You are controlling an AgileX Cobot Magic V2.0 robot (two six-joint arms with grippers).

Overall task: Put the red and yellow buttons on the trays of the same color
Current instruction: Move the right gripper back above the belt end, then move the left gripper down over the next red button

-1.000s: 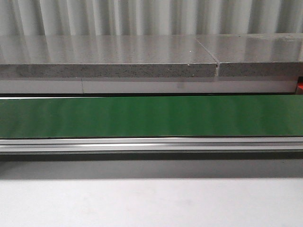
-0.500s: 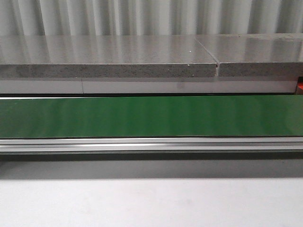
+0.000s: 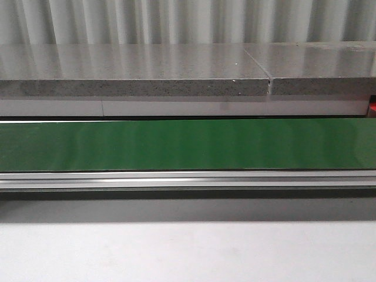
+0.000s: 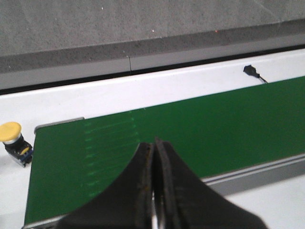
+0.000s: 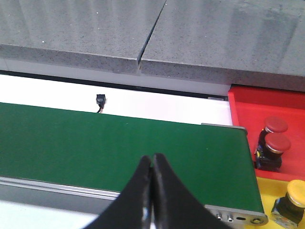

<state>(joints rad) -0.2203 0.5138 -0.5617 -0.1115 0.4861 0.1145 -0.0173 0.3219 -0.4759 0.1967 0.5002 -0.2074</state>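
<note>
In the left wrist view my left gripper (image 4: 154, 143) is shut and empty above the green conveyor belt (image 4: 190, 133). A yellow button (image 4: 13, 137) on a black base stands on the white surface just off the belt's end. In the right wrist view my right gripper (image 5: 152, 158) is shut and empty over the belt (image 5: 119, 148). Two red buttons (image 5: 276, 142) stand in the red tray (image 5: 248, 107) past the belt's end. A yellow button (image 5: 293, 195) stands in the yellow tray (image 5: 267, 191) beside it. No gripper shows in the front view.
The front view shows the bare green belt (image 3: 188, 144), its metal rail (image 3: 188, 179) and a grey stone ledge (image 3: 135, 76) behind. A small black connector (image 5: 100, 101) lies on the white strip behind the belt; it also shows in the left wrist view (image 4: 251, 71).
</note>
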